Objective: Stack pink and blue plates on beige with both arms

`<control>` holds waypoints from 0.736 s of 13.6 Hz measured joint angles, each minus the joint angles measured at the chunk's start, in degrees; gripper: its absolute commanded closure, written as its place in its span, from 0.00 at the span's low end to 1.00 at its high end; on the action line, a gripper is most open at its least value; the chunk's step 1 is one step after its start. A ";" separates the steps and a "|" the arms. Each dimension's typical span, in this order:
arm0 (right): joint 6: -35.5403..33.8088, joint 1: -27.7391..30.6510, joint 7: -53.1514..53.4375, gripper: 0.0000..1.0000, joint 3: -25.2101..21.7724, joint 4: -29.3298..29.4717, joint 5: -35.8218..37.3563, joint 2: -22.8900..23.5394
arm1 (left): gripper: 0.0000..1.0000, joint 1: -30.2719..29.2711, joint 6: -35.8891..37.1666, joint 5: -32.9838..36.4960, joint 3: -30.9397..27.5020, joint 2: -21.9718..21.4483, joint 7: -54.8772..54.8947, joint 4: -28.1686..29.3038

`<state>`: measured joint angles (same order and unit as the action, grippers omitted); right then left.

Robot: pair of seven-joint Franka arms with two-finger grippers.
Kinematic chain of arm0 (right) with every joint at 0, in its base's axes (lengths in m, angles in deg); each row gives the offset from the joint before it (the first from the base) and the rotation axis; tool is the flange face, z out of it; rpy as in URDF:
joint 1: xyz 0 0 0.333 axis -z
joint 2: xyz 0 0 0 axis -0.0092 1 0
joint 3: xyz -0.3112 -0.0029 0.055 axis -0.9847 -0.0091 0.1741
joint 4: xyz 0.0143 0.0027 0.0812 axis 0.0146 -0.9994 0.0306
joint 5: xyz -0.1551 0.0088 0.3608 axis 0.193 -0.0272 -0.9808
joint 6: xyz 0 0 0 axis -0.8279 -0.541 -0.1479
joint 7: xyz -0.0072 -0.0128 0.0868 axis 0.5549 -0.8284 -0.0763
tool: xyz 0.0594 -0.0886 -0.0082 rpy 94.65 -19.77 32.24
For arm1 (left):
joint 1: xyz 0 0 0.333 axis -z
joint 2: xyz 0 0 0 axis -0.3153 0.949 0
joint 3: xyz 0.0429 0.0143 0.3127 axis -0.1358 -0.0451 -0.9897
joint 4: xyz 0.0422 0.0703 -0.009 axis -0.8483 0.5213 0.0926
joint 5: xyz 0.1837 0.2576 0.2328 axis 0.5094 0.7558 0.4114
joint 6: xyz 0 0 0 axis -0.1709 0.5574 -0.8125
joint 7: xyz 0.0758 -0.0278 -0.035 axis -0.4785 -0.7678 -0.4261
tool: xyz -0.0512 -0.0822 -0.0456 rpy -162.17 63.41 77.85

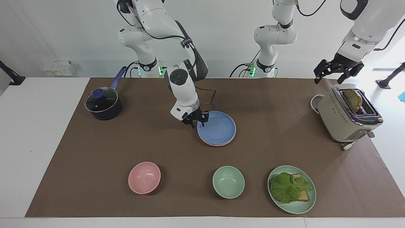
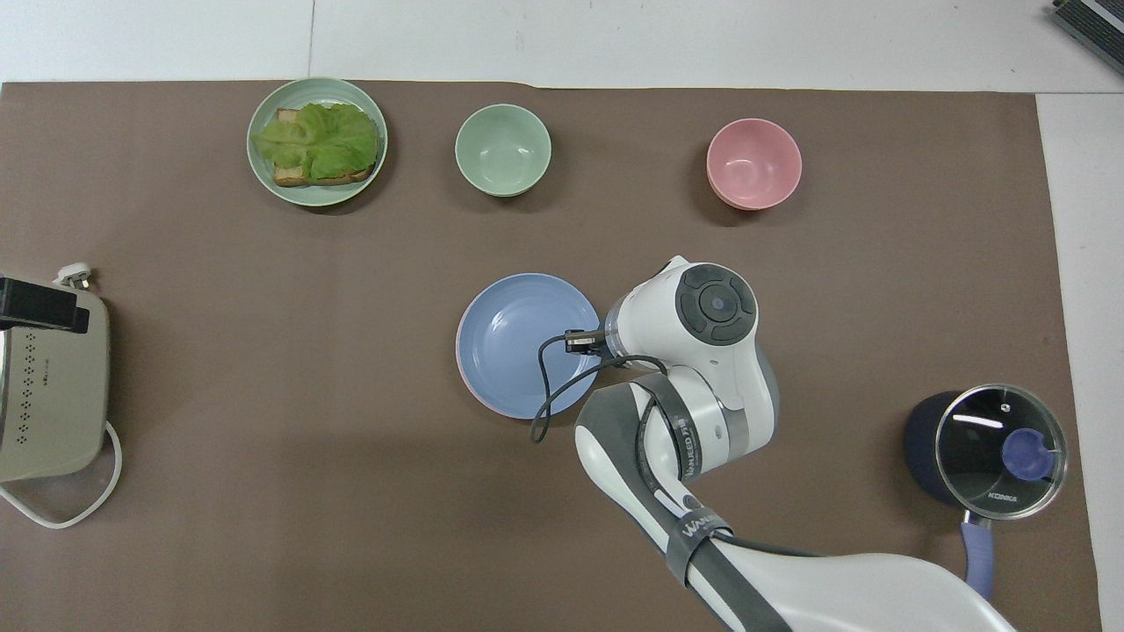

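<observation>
The right arm's black two-finger gripper (image 1: pixel 196 122) hangs just over the rim of the medium blue round matte plate (image 1: pixel 217 127), at the edge of the plate toward the right arm's end of the table. Its fingers stand apart, one on each side of the rim, and they hold nothing; whether a fingertip touches the rim cannot be told. In the overhead view the arm's white wrist covers the gripper.

Under this gripper the blue plate lies flat on the pale pink round matte plate (image 1: pixel 211 143), of which only a thin crescent of rim shows. The stack sits about mid-table on the brown paper mat (image 1: pixel 269 152). A beige plate cannot be made out under the two.

The left arm's black two-finger gripper (image 1: pixel 338 70) waits in the air above the beige boxy toaster (image 1: pixel 343 118), with its fingers spread wide and nothing between them. A slice of toast (image 1: pixel 353 98) stands in the toaster's slot below it.

Farther from the robots than the right gripper lie a pink bowl (image 1: pixel 144 177), a pale green bowl (image 1: pixel 228 181) and a pale green plate (image 1: pixel 292 206) bearing bread and lettuce. Toward the right arm's end of the table stands a dark lidded saucepan (image 1: pixel 102 104) with a blue handle.
</observation>
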<state>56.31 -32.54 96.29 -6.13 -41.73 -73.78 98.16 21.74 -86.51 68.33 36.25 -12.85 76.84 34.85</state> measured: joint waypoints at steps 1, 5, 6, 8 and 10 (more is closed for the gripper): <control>-0.60 0.19 0.00 0.00 -0.22 0.65 0.00 -0.44 | 0.00 0.00 0.00 0.00 -0.01 0.00 0.00 0.00; -4.48 4.49 -0.40 0.00 -0.98 1.91 2.98 -5.72 | 0.00 0.00 0.00 0.00 -0.01 0.00 0.00 0.00; -6.08 6.05 -0.49 0.00 -1.00 2.06 5.67 -7.37 | 0.00 0.00 0.00 0.00 -0.01 0.00 0.00 0.00; -10.00 8.96 -1.35 0.00 -1.02 2.92 9.63 -10.25 | 0.00 0.00 0.00 0.00 -0.01 0.00 0.00 0.00; -13.57 11.10 -4.46 0.00 -1.07 4.47 10.25 -11.70 | 0.00 0.00 0.00 0.00 -0.01 0.00 0.00 0.00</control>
<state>42.74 -21.44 91.83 -7.20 -37.26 -63.53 86.46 21.74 -86.51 68.33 36.23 -12.85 76.84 34.85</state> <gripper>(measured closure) 0.000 0.000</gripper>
